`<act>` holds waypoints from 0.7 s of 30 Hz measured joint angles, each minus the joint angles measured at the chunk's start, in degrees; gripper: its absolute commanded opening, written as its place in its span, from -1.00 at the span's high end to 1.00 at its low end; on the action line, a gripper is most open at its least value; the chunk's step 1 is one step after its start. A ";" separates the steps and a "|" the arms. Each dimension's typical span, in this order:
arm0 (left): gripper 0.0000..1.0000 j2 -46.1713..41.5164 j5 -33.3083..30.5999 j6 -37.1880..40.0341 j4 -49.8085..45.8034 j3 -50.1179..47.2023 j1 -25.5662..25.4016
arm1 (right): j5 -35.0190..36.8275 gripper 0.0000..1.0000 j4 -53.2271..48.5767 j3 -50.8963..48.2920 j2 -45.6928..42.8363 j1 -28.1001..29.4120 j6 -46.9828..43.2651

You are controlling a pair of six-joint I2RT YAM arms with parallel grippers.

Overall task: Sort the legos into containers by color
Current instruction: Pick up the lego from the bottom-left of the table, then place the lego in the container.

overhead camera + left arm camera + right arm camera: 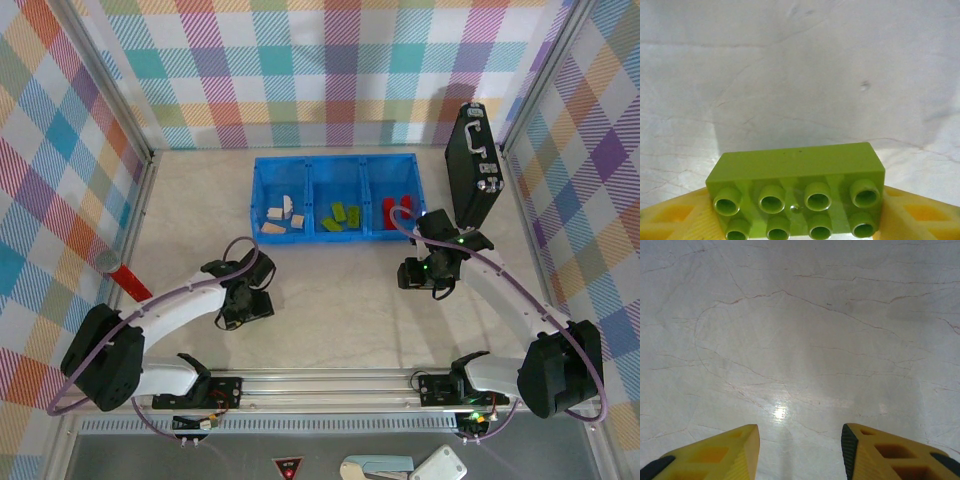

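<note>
The left gripper (797,227) is pinching a lime green lego (797,162), eight hollow studs facing its camera, over the tabletop's (790,75) near-left part. The right gripper (800,452) is hanging narrowly parted, empty.

1. The worktop (340,300) is a pale, marble-patterned surface crossed by thin dark veins; a small spot of glare is seen on it in the right wrist view.
2. A translucent blue tray (330,160) is set on it at the back centre.
3. A black case (468,170) is stood upright just beside the tray's right end.
4. A red strip (130,281) is laid at the left edge, by the wall.
5. A lime green brick (800,165) is seen low over the surface, between the fingers of the left end effector (797,215); whether it is resting there cannot be told.
</note>
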 measured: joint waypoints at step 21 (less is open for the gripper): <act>-0.31 24.83 0.35 10.67 -5.14 40.61 -0.83 | 0.20 0.03 0.00 0.00 0.04 0.00 0.00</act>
